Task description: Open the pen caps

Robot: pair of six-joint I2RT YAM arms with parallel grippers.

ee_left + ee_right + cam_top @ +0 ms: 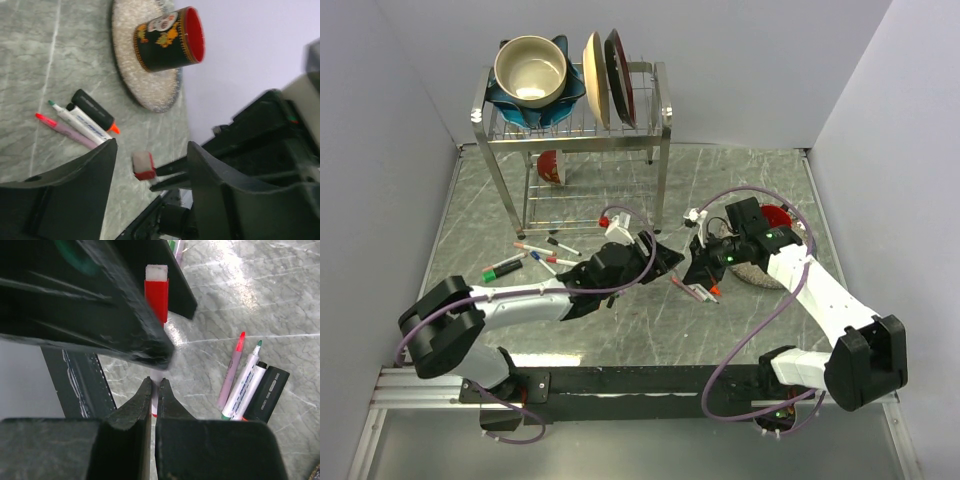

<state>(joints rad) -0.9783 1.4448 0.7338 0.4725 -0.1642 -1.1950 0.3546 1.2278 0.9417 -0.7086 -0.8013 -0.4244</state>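
Bearing blurred blue lettering: white pen [84, 124]

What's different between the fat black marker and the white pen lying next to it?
The black marker is stubby and thick; the white pen is slim and longer. The marker has an orange tip, the pen a green one, and the tips point opposite ways. Both lie uncapped on the table, side by side.

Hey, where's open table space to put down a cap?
Free: the front strip of tabletop between the left arm and right arm, and the back right corner beside the dish rack. Crowded: mid-table, pens left, plate right.
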